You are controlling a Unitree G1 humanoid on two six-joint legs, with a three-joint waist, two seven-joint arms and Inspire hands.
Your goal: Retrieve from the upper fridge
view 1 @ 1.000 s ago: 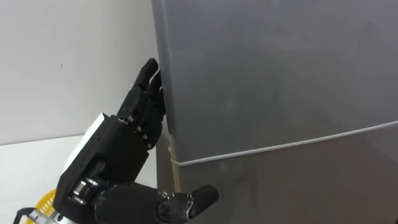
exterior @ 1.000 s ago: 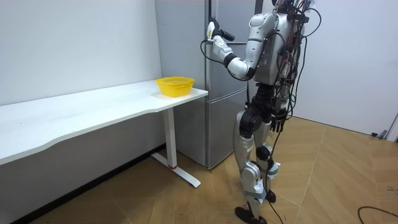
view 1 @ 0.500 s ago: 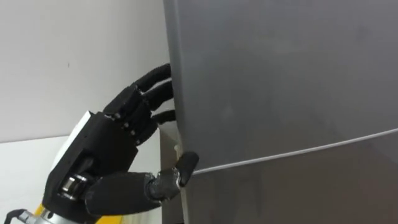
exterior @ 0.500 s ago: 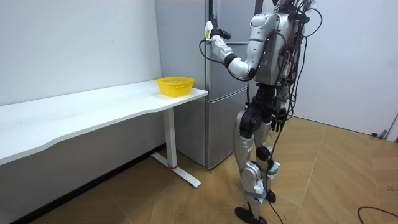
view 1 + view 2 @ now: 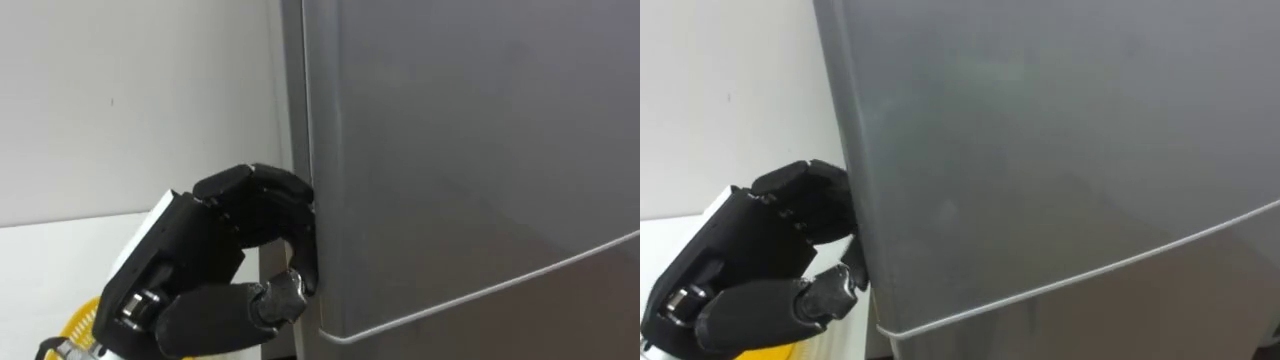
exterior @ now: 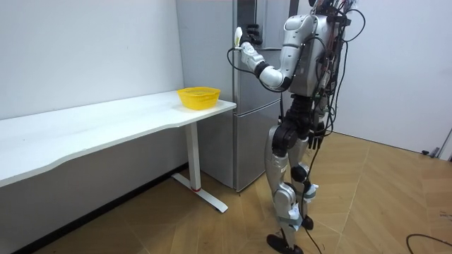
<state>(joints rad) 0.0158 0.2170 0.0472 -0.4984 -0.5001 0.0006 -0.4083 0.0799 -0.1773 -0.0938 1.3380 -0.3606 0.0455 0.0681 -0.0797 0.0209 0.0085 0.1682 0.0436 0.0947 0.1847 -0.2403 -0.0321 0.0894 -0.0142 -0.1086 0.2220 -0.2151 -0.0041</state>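
While stood at fridge [image 6: 248, 144], left robot hand [image 5: 205, 262] grips upper door [image 5: 470, 150] edge, fingers [image 5: 280, 186] curled.

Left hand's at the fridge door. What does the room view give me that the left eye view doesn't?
The room view adds the robot standing upright close before the fridge, the floor and most of the table. The left eye view adds the grip: the left hand has its fingers curled round the left edge of the upper door. Both show that hand raised at the door's edge, and the yellow basket on the table beside the fridge.
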